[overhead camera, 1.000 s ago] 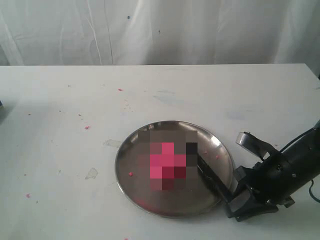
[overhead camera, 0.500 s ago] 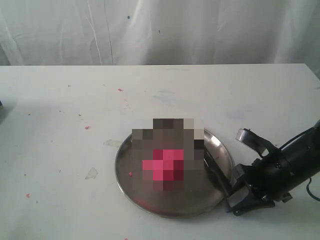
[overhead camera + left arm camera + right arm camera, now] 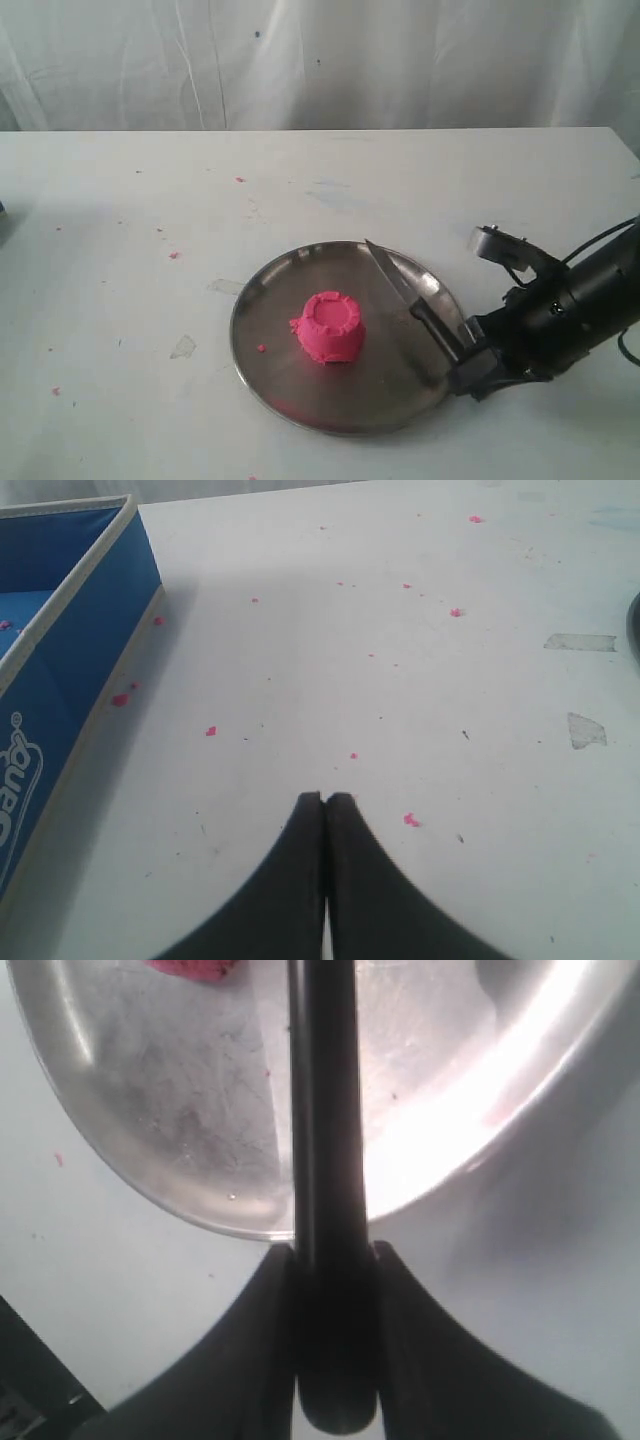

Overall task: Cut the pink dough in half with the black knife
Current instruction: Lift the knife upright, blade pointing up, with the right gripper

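The pink dough (image 3: 331, 326) is one cup-shaped lump standing near the middle of the round steel plate (image 3: 275, 380); only its edge (image 3: 195, 968) shows in the right wrist view. My right gripper (image 3: 470, 375) is shut on the handle of the black knife (image 3: 415, 305), just outside the plate's right rim. The blade runs up over the plate to the right of the dough, apart from it, tip pointing to the far rim. The handle (image 3: 325, 1160) sits clamped between both fingers (image 3: 265, 1300). My left gripper (image 3: 325, 800) is shut and empty above bare table, far from the plate.
A blue fabric box (image 3: 60, 630) stands beside my left gripper. Tiny pink crumbs (image 3: 174, 254) dot the white table (image 3: 120, 300), and a scrap of clear tape (image 3: 183, 347) lies left of the plate. A white curtain hangs behind.
My right gripper has lifted the knife off the plate and moved a little toward the far side; the blade now points more toward the far rim. The dough stands as before.
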`<state>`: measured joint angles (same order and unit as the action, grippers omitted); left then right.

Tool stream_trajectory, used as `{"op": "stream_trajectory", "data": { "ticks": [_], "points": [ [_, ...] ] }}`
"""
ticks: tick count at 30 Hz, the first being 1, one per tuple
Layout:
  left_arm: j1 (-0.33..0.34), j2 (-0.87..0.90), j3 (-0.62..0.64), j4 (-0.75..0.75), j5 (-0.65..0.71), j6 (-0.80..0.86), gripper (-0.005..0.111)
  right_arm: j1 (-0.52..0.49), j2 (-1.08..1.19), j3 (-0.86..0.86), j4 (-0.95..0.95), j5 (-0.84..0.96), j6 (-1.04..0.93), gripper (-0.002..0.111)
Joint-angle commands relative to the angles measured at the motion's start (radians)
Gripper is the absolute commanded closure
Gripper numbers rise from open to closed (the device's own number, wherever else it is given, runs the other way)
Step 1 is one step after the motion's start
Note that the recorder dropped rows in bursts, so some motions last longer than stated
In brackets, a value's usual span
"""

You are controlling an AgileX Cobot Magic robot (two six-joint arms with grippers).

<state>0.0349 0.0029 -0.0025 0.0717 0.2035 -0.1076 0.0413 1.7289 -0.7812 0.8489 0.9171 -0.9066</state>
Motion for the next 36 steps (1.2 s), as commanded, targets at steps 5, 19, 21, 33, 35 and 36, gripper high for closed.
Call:
{"op": "stream_trajectory", "data": {
  "ticks": [5,19,21,33,35,36],
  "points": [
    [0.002,-0.003,0.002,-0.003,-0.001,0.003,0.107,0.013,-0.064,0.0,-0.073,-0.078,0.082,0.108],
    [0.002,-0.003,0.002,-0.003,-0.001,0.003,0.107,0.215,-0.385,0.006,-0.34,-0.221,0.321,0.108],
    [0.002,-0.003,0.002,-0.003,-0.001,0.003,0.107,0.242,-0.412,0.006,-0.421,-0.243,0.395,0.108],
    [0.002,-0.003,0.002,-0.003,-0.001,0.003,0.107,0.362,-0.482,0.038,-0.571,-0.312,0.581,0.108],
    [0.002,-0.003,0.002,-0.003,-0.001,0.003,0.107,0.37,-0.482,0.038,-0.526,-0.309,0.581,0.108],
    [0.002,-0.003,0.002,-0.003,-0.001,0.003,0.107,0.37,-0.482,0.038,-0.492,-0.305,0.578,0.108]
  ]
}}
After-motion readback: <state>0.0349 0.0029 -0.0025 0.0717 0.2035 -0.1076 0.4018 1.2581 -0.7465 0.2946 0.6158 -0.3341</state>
